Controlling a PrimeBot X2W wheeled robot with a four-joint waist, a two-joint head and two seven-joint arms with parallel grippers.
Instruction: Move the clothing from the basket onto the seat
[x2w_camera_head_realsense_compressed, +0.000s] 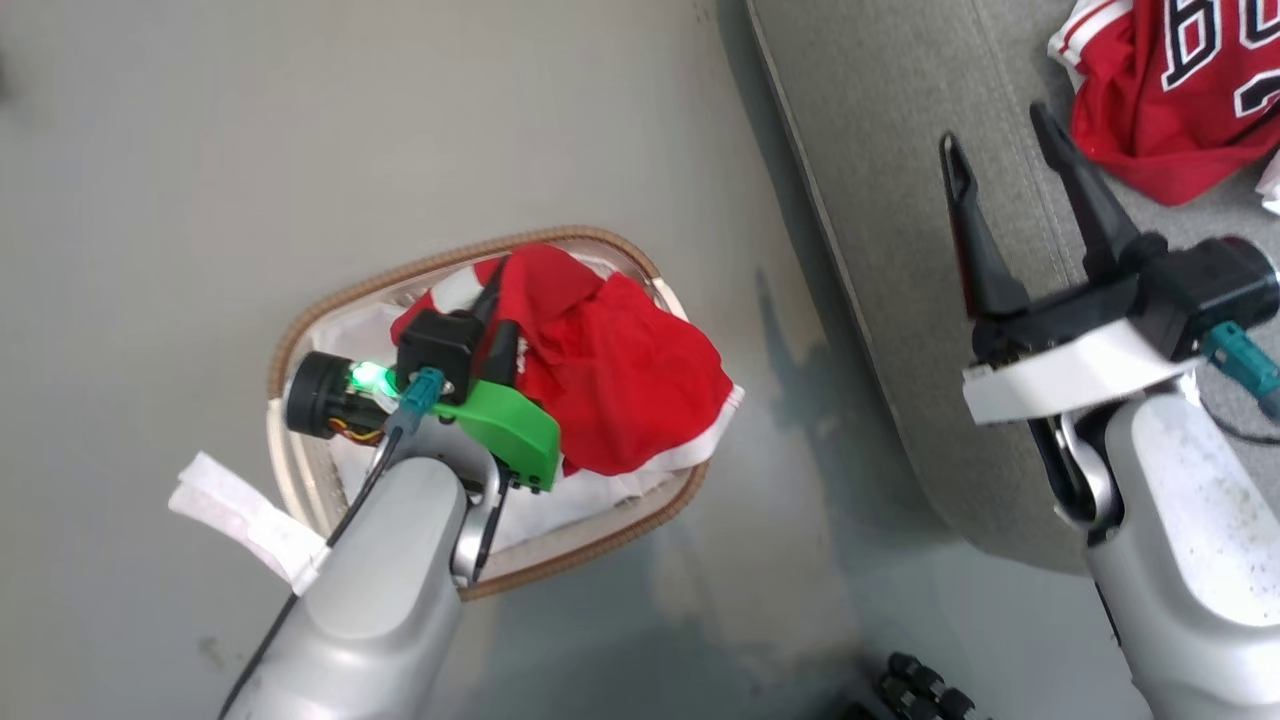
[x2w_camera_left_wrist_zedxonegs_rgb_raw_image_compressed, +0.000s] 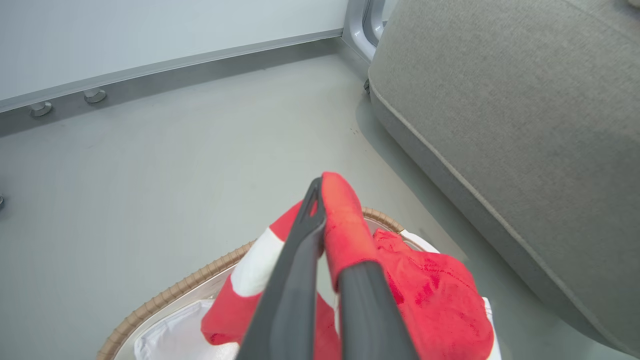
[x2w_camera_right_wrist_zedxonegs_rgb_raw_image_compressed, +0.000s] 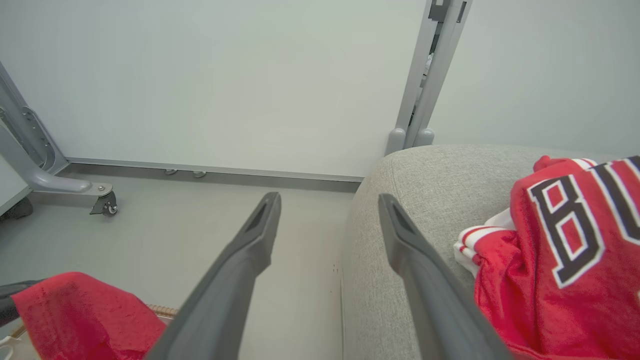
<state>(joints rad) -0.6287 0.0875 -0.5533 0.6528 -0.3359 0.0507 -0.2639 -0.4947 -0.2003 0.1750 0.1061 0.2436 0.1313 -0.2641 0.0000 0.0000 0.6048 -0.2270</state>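
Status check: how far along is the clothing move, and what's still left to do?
Done: the red jersey lies on the seat. In hand: the left gripper is shut on the red shorts, bunched over the basket. Left: carry them across to the seat and release. The right gripper hangs open over the seat, holding nothing.
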